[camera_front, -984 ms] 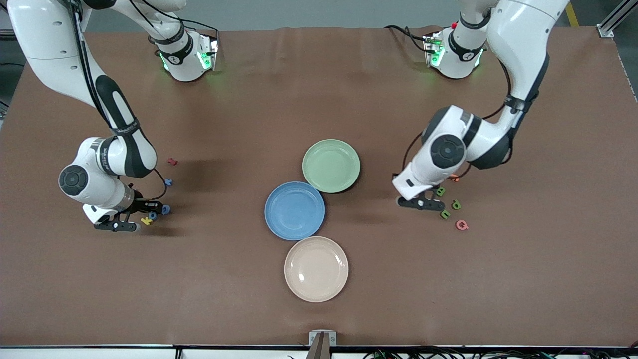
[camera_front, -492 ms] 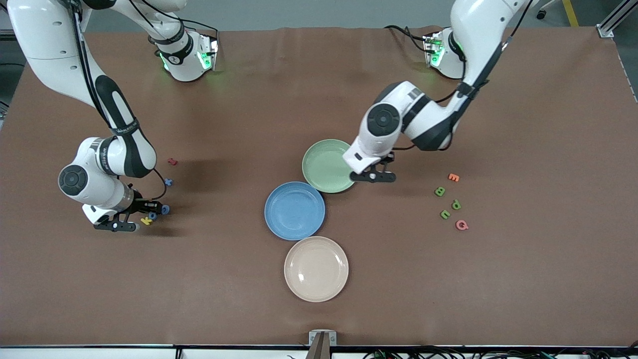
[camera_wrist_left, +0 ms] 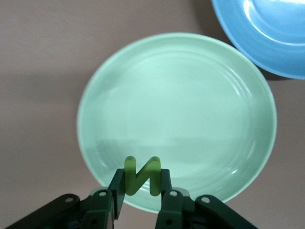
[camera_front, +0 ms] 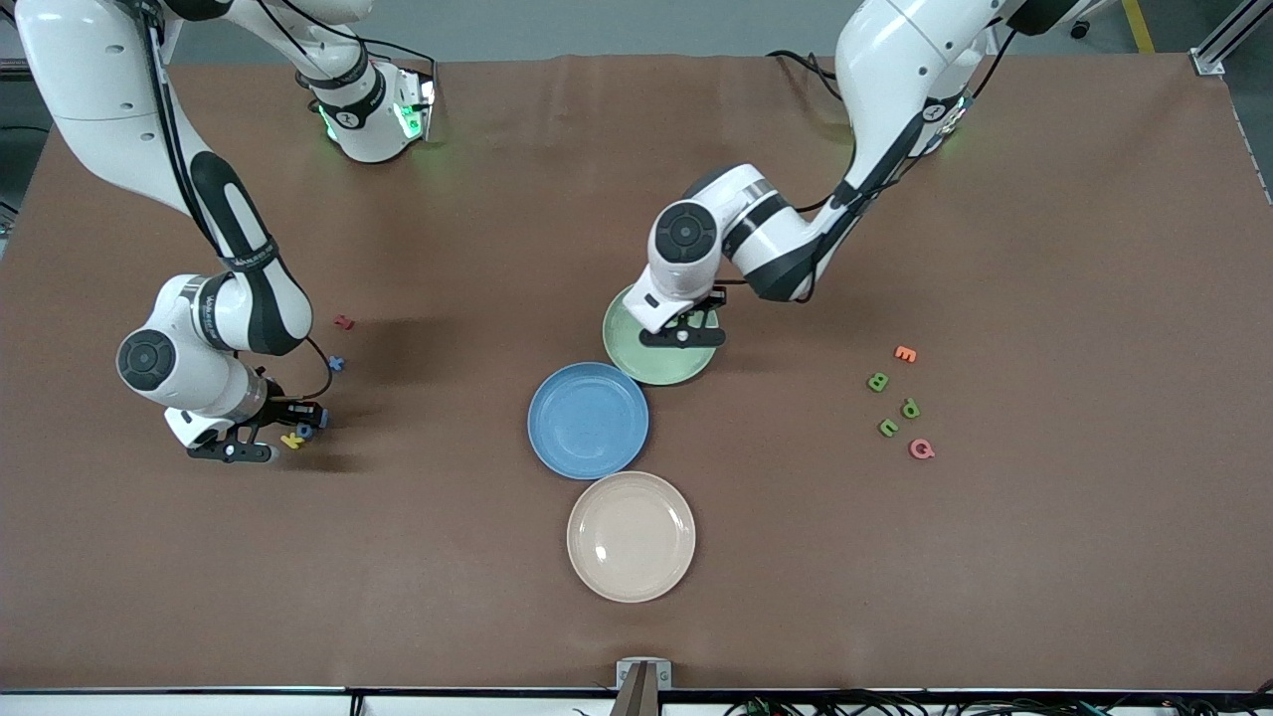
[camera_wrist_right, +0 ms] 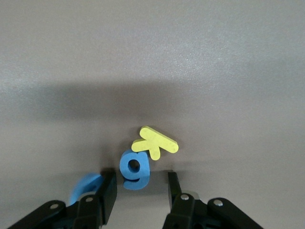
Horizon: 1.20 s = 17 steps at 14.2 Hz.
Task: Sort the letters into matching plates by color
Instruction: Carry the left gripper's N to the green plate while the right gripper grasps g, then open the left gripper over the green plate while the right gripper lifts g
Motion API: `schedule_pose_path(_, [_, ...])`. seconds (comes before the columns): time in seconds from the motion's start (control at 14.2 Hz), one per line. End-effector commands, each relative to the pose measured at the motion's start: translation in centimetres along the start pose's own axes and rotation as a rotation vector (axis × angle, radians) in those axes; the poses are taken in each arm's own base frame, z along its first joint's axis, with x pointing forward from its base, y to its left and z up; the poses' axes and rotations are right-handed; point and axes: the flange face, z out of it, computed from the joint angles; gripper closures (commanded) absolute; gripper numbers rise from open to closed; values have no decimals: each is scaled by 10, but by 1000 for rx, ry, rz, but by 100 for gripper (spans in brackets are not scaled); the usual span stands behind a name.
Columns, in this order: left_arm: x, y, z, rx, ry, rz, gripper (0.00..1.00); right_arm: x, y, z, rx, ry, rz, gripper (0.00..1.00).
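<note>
Green letter N (camera_wrist_left: 141,174) pinched in the left gripper (camera_wrist_left: 141,191) over the pale green plate (camera_front: 636,358).
Right gripper (camera_wrist_right: 138,188) sits low at the table — jaws apart around a blue letter g (camera_wrist_right: 135,170), yellow k (camera_wrist_right: 155,141) touching it.

Brown-covered table (camera_front: 1044,557) under even light, grey floor (camera_front: 597,25) along its top edge.

- the green plate (camera_front: 686,370) is partly covered by the left arm in the front view.
- a blue letter (camera_wrist_right: 85,186) is half hidden by a finger of the right tool (camera_wrist_right: 139,192).
- the blue plate (camera_wrist_left: 267,33) is cut off in the left wrist view.
</note>
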Motion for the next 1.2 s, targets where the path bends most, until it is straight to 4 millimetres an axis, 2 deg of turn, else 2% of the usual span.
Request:
schedule_pose_path(0.0, [-3, 24, 13, 18, 20, -5, 77, 4, 0, 3, 6, 8, 5, 51])
schedule_pose_path(0.28, [-17, 42, 24, -7, 35, 4, 77, 5, 0, 2, 6, 8, 5, 56])
schedule_pose_path(0.49, [-17, 46, 35, -12, 53, 19, 75, 5, -2, 1, 6, 8, 3, 56])
schedule_pose_path(0.56, [-17, 46, 36, -9, 55, 23, 71, 5, -2, 1, 6, 8, 3, 56])
schedule_pose_path(0.63, [-17, 46, 37, -7, 55, 26, 56, 7, -1, 0, 6, 14, 5, 56])
schedule_pose_path(0.7, [-17, 46, 37, -8, 54, 25, 49, 8, -1, 0, 6, 14, 5, 56])
schedule_pose_path(0.77, [-18, 46, 34, -10, 57, 27, 31, 8, -1, 1, 5, 12, 4, 56])
schedule_pose_path(0.84, [-18, 46, 32, -11, 60, 26, 21, 8, -2, 1, 5, 12, 2, 56])
schedule_pose_path(0.98, [-12, 37, 24, -8, 65, 16, 13, 8, -2, 1, 6, 12, 3, 57])
schedule_pose_path(1.05, [-8, 27, 18, -4, 69, 15, 13, 8, -2, 1, 6, 12, 2, 60])
schedule_pose_path(1.12, [4, 10, 10, -4, 77, -9, 13, 8, -2, 1, 5, 12, 0, 60])
